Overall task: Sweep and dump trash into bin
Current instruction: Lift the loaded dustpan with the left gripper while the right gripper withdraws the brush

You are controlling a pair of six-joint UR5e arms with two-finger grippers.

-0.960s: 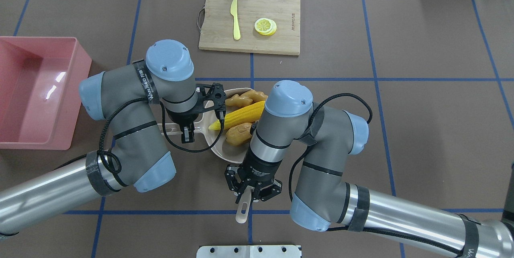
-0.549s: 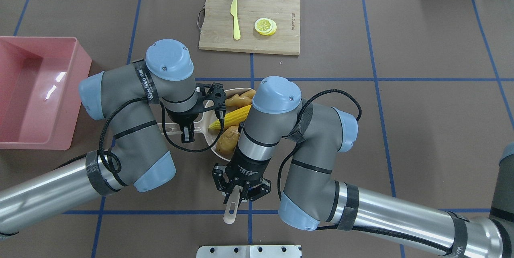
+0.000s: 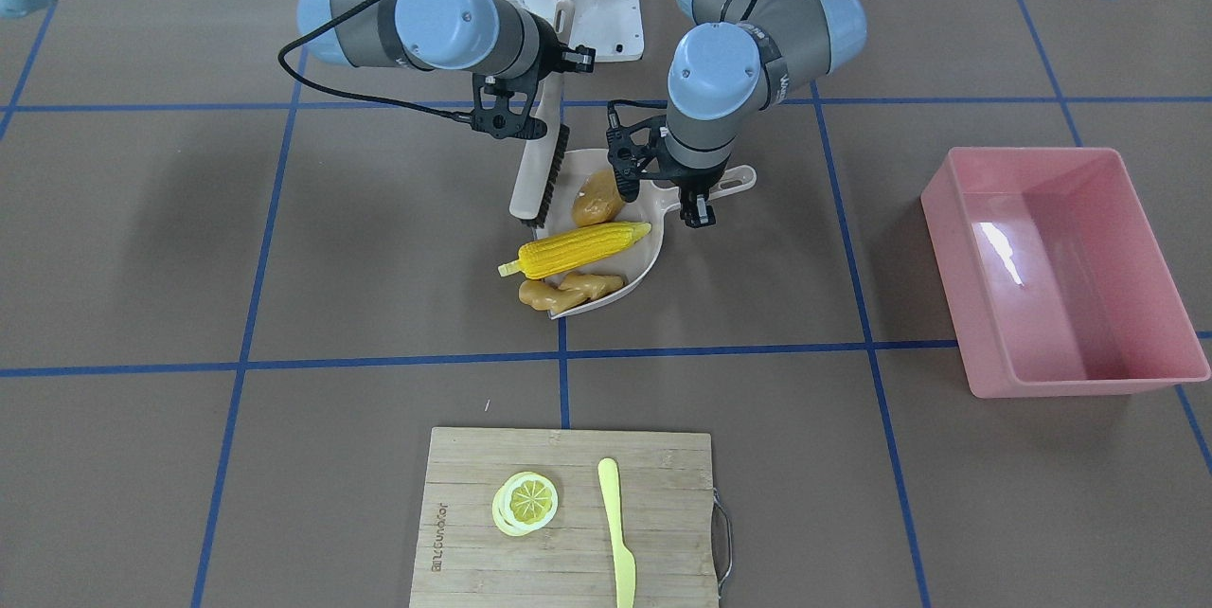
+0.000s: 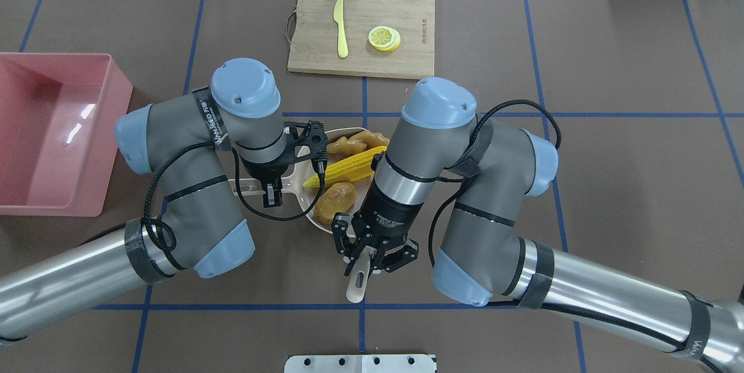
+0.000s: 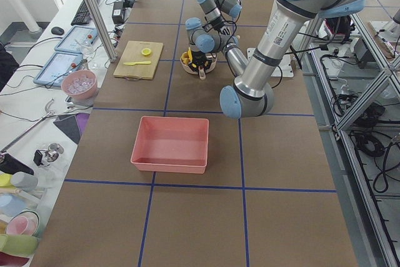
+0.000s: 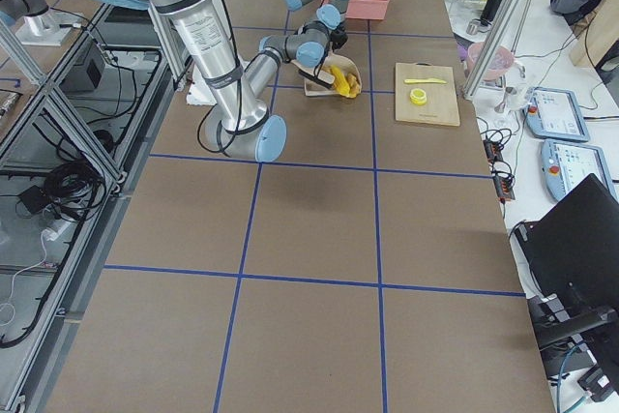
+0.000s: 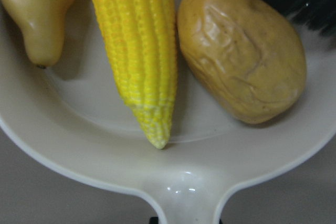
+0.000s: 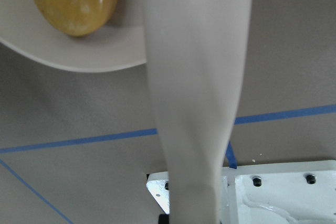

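The trash lies in a beige dustpan [image 4: 313, 219] at mid-table: yellow corn cob [image 4: 349, 168], brown potato [image 4: 335, 198], tan ginger root [image 4: 354, 142]. My left gripper [image 4: 271, 192] is shut on the dustpan's handle [image 3: 734, 182]. My right gripper [image 4: 372, 252] is shut on the beige handle of a brush [image 4: 356, 286], whose dark bristles [image 3: 554, 174] stand beside the potato [image 3: 597, 198]. The left wrist view shows corn [image 7: 134, 51], potato [image 7: 241, 51] and ginger [image 7: 39, 14] close up. The pink bin [image 4: 113, 140] stands empty at the far left.
A wooden cutting board [image 4: 407, 24] with a yellow knife [image 4: 340, 27] and lemon slices [image 4: 384, 38] lies beyond the dustpan. A metal mount plate [image 4: 360, 363] is at the near edge. Both arms' wrists crowd the dustpan.
My right arm swung the brush left, then back right and farther from the robot. The potato was nudged leftward, deeper into the dustpan. The left arm stayed still.
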